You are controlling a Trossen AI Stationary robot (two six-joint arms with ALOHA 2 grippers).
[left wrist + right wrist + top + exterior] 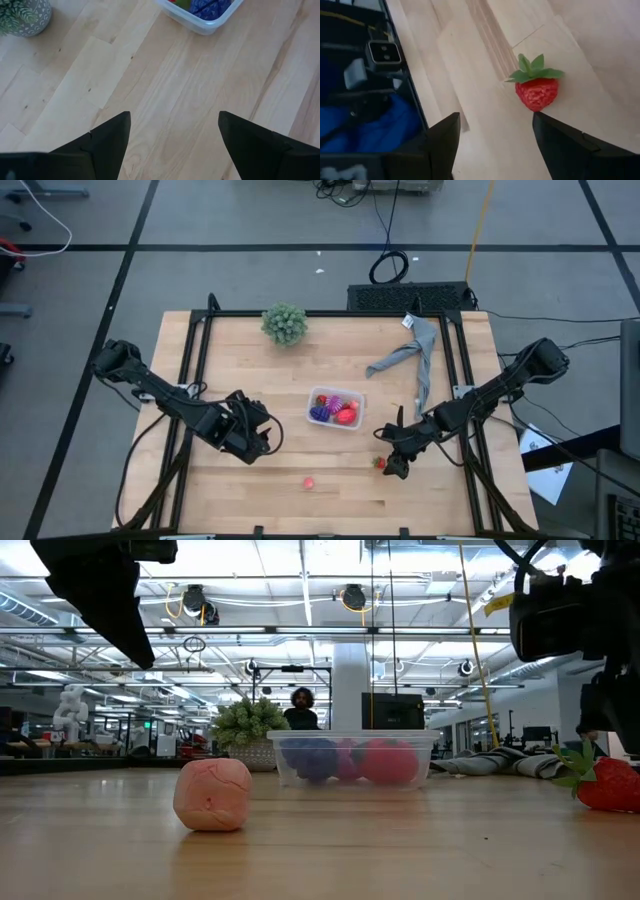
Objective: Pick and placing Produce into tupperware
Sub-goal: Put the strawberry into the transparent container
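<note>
The clear tupperware [335,410] sits mid-table, with red, magenta and dark purple pieces inside [355,760]. A red strawberry [379,463] with green leaves lies on the wood near the table's near edge. My right gripper [393,464] hovers beside it, open. In the right wrist view the strawberry [536,91] lies just past one fingertip of that gripper [495,115]. A pink piece [309,481] rests alone on the table [212,795]. My left gripper [262,438] is open [174,114] over bare wood, left of the tupperware [200,12]. My right gripper's one fingertip [542,120] stands right at the strawberry's pointed end [537,106], coming slanting down from the table's right. I cannot tell whether it touches. The strawberry lies on the table, outside the gap between the fingers.
A green bushy plant [285,323] in a pot stands near the far edge. A grey cloth [410,355] lies far right. Dark frame rails [195,370] run along both table sides. Bare wood lies between the tupperware and the near edge. A person [302,710] is in the room behind.
</note>
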